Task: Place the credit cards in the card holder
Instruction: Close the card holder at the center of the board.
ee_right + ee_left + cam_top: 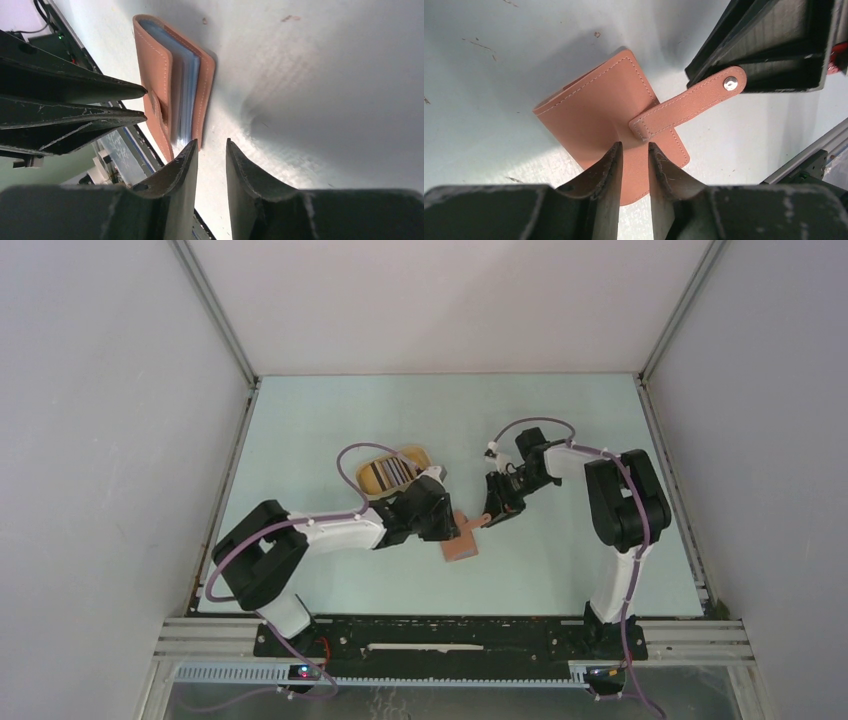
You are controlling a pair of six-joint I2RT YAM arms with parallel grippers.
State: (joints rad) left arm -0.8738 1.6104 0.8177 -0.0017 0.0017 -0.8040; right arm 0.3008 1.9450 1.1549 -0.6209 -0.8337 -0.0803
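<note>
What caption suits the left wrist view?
Reddish-brown card holder on the pale table, its snap tab unfastened and sticking out.

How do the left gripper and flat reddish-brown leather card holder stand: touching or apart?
Touching: right wrist view shows left gripper tips resting on the card holder.

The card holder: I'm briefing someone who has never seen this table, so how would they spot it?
On the pale green table, look near the centre. The card holder is there, a flat reddish-brown folding wallet with a snap strap, unlike the oval tan tray further back.
</note>
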